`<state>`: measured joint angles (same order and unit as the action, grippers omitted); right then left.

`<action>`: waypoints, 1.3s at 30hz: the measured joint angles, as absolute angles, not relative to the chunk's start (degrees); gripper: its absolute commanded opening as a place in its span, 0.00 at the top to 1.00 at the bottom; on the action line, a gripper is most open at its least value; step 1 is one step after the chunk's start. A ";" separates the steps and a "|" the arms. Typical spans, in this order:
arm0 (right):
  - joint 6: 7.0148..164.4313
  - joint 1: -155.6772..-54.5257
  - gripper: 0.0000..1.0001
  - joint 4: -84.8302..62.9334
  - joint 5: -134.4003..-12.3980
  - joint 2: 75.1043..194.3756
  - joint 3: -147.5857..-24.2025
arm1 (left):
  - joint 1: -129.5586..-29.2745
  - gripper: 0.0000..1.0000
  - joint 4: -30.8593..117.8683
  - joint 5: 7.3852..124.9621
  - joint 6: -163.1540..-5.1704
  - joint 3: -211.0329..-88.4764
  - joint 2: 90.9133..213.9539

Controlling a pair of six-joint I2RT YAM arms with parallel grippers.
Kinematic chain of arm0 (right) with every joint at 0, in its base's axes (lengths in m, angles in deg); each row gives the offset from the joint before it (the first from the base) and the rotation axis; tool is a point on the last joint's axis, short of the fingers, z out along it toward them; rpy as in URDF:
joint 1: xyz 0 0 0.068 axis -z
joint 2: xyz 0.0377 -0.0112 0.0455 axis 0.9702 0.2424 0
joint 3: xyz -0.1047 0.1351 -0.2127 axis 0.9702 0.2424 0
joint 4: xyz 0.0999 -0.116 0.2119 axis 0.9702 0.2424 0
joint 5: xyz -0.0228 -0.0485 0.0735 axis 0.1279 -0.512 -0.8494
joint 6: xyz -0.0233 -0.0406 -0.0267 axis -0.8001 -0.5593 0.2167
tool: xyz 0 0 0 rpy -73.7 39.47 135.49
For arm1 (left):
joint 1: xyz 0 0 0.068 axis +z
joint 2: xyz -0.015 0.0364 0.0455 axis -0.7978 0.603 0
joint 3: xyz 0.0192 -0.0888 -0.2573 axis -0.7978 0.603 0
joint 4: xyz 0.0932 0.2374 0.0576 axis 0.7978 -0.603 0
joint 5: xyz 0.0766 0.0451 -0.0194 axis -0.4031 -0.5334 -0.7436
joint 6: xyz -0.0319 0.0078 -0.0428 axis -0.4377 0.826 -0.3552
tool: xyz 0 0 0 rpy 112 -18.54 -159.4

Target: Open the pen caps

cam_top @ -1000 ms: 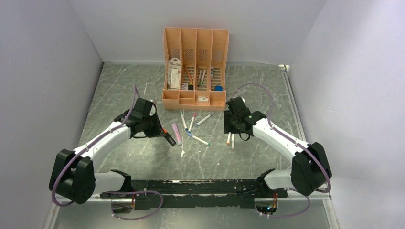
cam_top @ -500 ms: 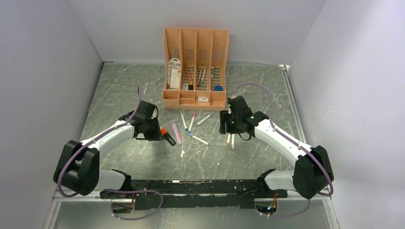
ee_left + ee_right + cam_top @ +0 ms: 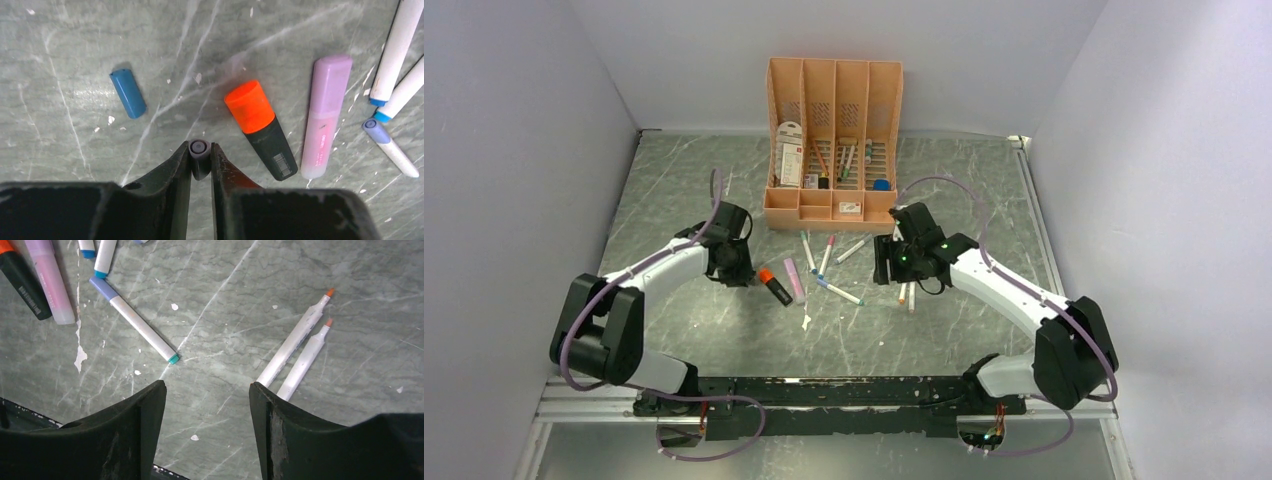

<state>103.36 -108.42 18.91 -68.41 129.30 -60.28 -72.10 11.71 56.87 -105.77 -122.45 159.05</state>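
Note:
My left gripper [image 3: 201,147] [image 3: 736,272] is shut on a small grey-lilac pen cap [image 3: 199,148], held end-on just above the table. A loose blue cap [image 3: 128,93] lies to its left. To its right lie a black highlighter with a chunky orange cap [image 3: 250,106] [image 3: 767,275] and a pink highlighter [image 3: 325,115] [image 3: 794,280]. My right gripper [image 3: 207,387] [image 3: 884,264] is open with nothing between its fingers. It hovers left of two uncapped white markers with orange tips [image 3: 297,340] [image 3: 907,292]. A white marker with a lilac-blue cap [image 3: 102,287] lies ahead of it on the left.
A peach desk organizer [image 3: 833,150] with pens and small items stands at the back centre. Several capped white markers [image 3: 827,253] lie fanned in front of it. Grey walls close in the table on three sides.
My left gripper drew back to the left, away from the orange-capped highlighter, which stays on the table. The right gripper shifted a little left and opened wider.

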 measured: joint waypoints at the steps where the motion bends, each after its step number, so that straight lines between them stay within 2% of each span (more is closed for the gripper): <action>1: 103.31 -108.64 0.38 18.74 -68.63 129.56 -60.28 | -71.94 0.69 11.64 56.68 -105.71 -122.88 159.42; 13: 102.52 -111.39 0.36 17.84 -69.90 133.10 -60.30 | -70.96 0.63 11.05 53.99 -105.40 -126.05 163.72; 18: 102.04 -112.33 0.35 17.73 -70.18 135.04 -60.45 | -70.96 0.50 10.66 53.79 -105.58 -126.12 163.64; 20: 101.85 -112.73 0.31 17.45 -70.36 135.94 -60.63 | -70.96 0.45 9.78 53.81 -105.62 -126.47 163.20; 23: 101.41 -114.04 0.22 17.03 -70.51 137.14 -61.42 | -70.96 0.34 8.45 53.99 -105.58 -127.58 161.45; 25: 100.80 -115.59 0.17 16.88 -70.47 138.08 -62.47 | -70.96 0.09 7.86 54.56 -105.51 -128.65 159.57; 26: 100.56 -116.51 0.17 16.73 -70.42 138.74 -63.21 | -70.96 0.01 7.60 55.06 -105.38 -129.27 158.48; 34: 97.65 -121.12 0.18 15.44 -69.20 145.51 -68.17 | -70.96 0.00 6.46 60.52 -104.26 -132.00 150.24; 39: 95.44 -121.54 0.23 15.18 -68.22 149.27 -70.25 | -70.96 0.00 5.15 62.23 -103.98 -132.41 147.33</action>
